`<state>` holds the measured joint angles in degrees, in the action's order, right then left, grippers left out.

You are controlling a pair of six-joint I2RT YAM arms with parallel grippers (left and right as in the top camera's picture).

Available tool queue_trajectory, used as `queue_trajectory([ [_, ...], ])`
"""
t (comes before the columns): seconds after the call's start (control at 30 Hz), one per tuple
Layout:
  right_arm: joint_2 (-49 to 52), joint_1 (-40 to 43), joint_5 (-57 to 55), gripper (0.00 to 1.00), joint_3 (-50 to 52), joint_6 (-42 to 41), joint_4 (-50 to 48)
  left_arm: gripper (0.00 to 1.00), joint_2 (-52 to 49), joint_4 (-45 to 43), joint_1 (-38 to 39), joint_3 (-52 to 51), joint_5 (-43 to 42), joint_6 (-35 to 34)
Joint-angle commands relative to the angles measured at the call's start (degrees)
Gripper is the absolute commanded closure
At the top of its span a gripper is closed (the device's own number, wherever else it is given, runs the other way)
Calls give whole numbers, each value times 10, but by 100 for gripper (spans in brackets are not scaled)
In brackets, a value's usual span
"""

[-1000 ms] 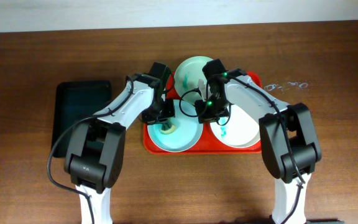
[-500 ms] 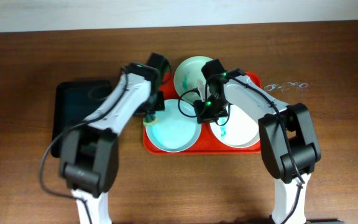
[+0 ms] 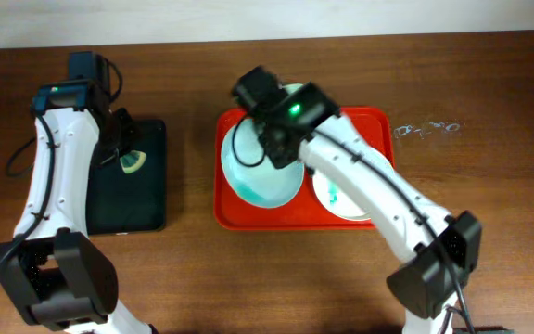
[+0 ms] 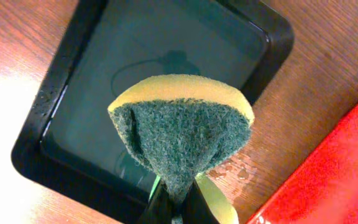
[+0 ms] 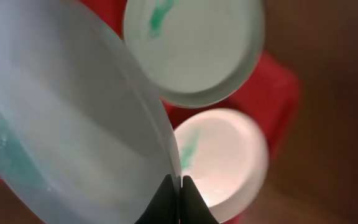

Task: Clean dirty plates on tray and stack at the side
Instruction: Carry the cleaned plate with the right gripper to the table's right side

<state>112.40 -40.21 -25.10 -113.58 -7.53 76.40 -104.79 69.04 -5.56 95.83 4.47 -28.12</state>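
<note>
My right gripper (image 3: 284, 156) is shut on the rim of a pale mint-blue plate (image 3: 258, 174) and holds it tilted above the left part of the red tray (image 3: 378, 121); a teal smear shows on the plate's lower edge. In the right wrist view the fingers (image 5: 179, 186) pinch that plate (image 5: 73, 124). Below lie a white plate (image 5: 225, 155) and a second pale plate (image 5: 194, 50), both with teal-green smears. The white plate (image 3: 349, 193) sits on the tray's right side. My left gripper (image 4: 179, 202) is shut on a yellow-green sponge (image 4: 182, 130) above the black tray (image 4: 166, 50).
The black tray (image 3: 146, 199) lies left of the red tray with a strip of wooden table between them. The red tray's corner shows in the left wrist view (image 4: 334, 180). Water drops (image 3: 425, 128) sit on the table right of the red tray.
My left arm swung left with the sponge from the red tray to above the black tray. My right gripper gripped the mint-blue plate's rim and raised it, tilted, off the tray.
</note>
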Motion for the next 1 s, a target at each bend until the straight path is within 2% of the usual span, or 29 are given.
queue_trajectory([
  [0.0, -12, -64, -257, 96, -18, -4, 6, 100, 3, 0, -5, -1, -7, -3],
  [0.1, -11, -113, -376, 96, -18, -3, 5, 100, 3, 0, -5, -1, -7, -3],
  [0.3, -11, -138, -495, 96, -18, 18, 6, 100, 3, 0, -5, -1, -7, -3],
  [0.53, -11, -138, -506, 96, -18, 26, -8, 100, 3, 0, -5, -1, -7, -3],
  [0.6, -11, -134, -501, 96, -18, 2, -9, 100, 3, 0, -5, -1, -7, -3],
  [0.63, -11, -127, -458, 96, -16, -16, -10, 100, 3, 0, -5, -1, -7, -3],
  [0.77, 2, -26, -28, 96, -7, -17, -38, 100, 3, 0, -5, -1, -7, -3],
  [0.83, 16, 57, 173, 96, -7, -17, -55, 100, 3, 0, -5, -1, -7, -3],
  [0.87, 26, 130, 316, 96, -7, -17, -57, 100, 3, 0, -5, -1, -7, -3],
  [0.97, 52, 261, 434, 96, -4, -17, -41, 100, 3, 0, -5, -1, -7, -3],
])
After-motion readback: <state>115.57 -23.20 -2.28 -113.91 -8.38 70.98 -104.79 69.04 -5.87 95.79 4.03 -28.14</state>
